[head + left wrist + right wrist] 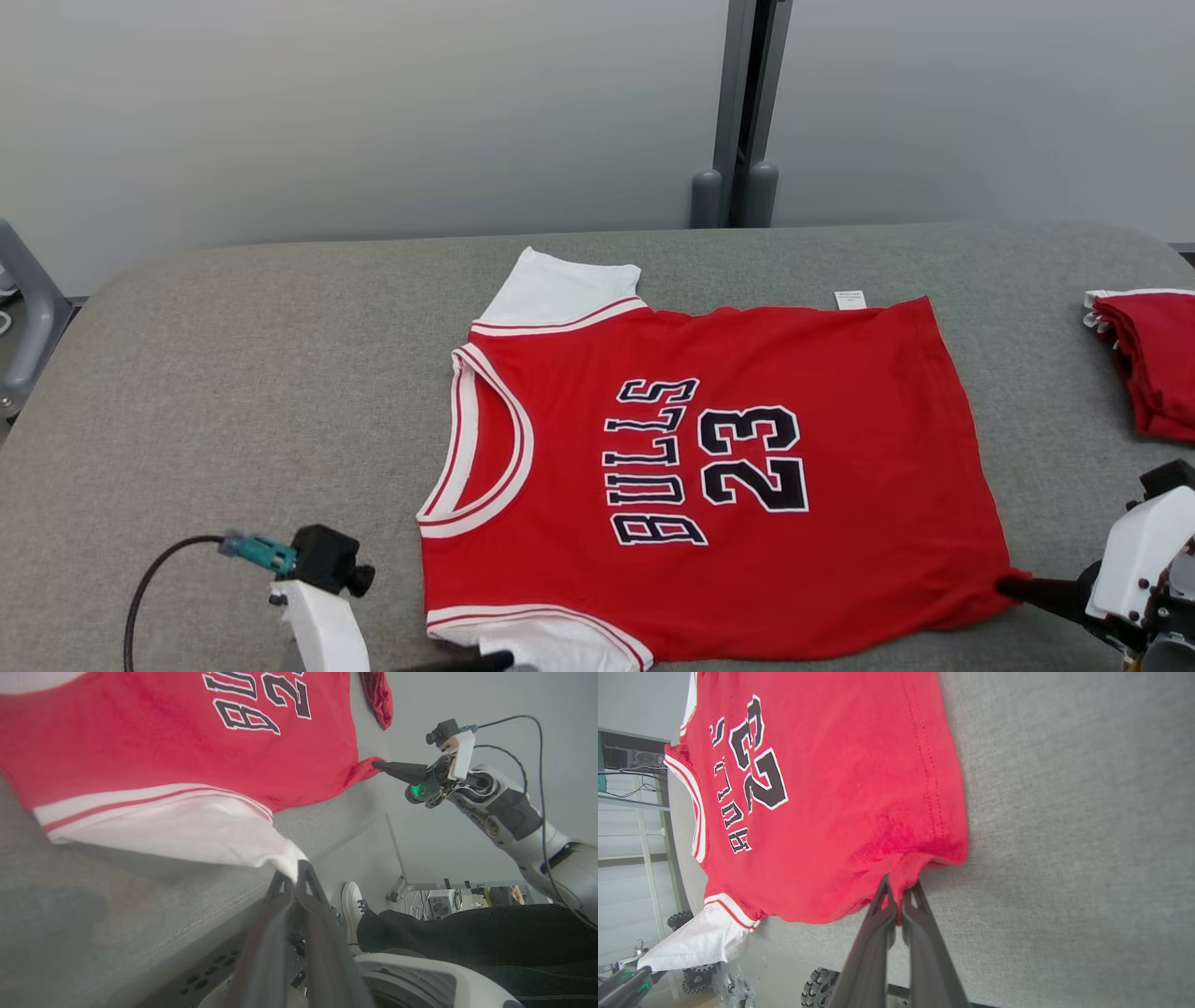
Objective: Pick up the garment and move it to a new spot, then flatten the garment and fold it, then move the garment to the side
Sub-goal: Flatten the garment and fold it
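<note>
Jersey [709, 467] lying front up, spread nearly flat across middle of desk [233, 373], collar toward the robot's left, hem toward its right; lettering sits smooth, few wrinkles. Judgement: move to a new spot and most of the flattening look done; no fold made yet, and the shift to the side comes after that. Left claw [294, 876] closed on tip of the near white sleeve, cloth lifted slightly over the desk edge. Right claw [900, 893] closed on the near hem corner, which is drawn out into a small point toward it. Both arms low at the near edge: left comes in from the left, fingers pointing along the edge toward the sleeve; right reaches in from the right, fingers tilted well down, pointing left. Either last tensioning or start of first fold, cannot tell which. Red bundle [1153, 364] at far right of desk, well apart
</note>
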Available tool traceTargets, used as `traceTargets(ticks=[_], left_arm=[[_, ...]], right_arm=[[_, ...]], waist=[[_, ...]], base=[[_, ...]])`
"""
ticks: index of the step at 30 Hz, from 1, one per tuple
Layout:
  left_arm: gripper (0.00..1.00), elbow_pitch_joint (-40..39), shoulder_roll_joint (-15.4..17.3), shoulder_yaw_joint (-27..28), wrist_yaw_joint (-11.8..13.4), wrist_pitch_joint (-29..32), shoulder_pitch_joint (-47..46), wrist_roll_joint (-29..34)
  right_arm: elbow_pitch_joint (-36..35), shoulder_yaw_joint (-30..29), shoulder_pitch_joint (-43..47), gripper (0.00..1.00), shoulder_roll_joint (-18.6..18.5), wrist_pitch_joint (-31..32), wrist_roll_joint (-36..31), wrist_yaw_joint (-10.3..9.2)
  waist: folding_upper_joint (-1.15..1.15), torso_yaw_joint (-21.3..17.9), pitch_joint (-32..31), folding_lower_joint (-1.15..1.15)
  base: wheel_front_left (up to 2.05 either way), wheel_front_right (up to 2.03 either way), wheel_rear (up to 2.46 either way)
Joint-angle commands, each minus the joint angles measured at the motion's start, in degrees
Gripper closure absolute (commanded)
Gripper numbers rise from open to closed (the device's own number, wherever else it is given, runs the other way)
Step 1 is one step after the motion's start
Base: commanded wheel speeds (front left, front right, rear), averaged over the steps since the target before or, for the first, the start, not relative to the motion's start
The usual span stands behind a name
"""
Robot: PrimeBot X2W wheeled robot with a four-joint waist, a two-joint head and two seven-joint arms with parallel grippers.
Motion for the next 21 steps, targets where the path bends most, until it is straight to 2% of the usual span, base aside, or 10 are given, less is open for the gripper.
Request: traceTargets(ticks=[1,7,12,21], left_arm=[[1.0,-0.2,-0.1,1.7,-0.1,-0.6,-0.6,-1.5],[1.0,0.3,-1.9,8.8,-0.1,-2.1,-0.7,-6.5],[1.0,2.2,-4.3,13.5,-0.1,-1.4,-1.0,-7.8],[1.0,9.0,-10.3,21.1,-0.1,-3.3,-1.7,-4.9]], right_arm=[[-0.1,-0.5,-0.7,1.0,0.1,-0.5,0.5,0.0],[0.5,-2.4,-3.3,1.0,1.0,-3.0,1.0,0.0],[1.9,-3.7,-5.3,1.0,1.8,-5.6,0.6,0.0],[3.5,-5.1,-8.0,1.0,3.8,-9.0,-0.5,0.0]], waist=[[0.0,-0.1,0.4,0.0],[0.0,-0.3,2.6,0.0],[0.0,-0.2,4.2,0.0],[0.0,0.0,7.0,0.0]], base=[[0.0,0.0,0.0],[0.0,0.0,0.0],[0.0,0.0,0.0],[0.0,0.0,0.0]])
